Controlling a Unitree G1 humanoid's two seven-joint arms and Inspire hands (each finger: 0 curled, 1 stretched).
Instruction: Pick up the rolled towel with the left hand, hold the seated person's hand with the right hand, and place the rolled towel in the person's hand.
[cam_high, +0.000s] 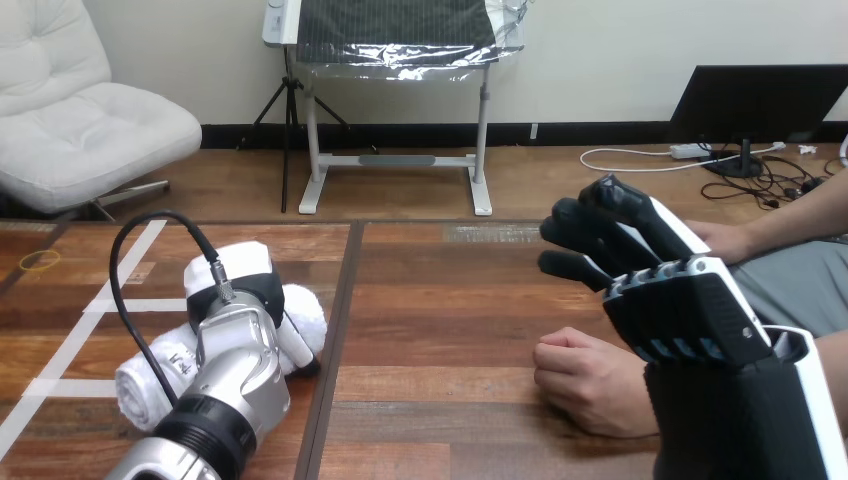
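L hand (240, 300) on towel (145, 375), grip unclear; R hand (690, 310) fingers (590, 235) apart, empty, above person's hand (590, 385); loose grip could drop towel.

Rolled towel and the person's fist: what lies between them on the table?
Head view: only bare table, crossed by a dark seam, between the rolled towel and the person's fist.

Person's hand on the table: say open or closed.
Closed: the person's hand rests on the table with fingers curled under.
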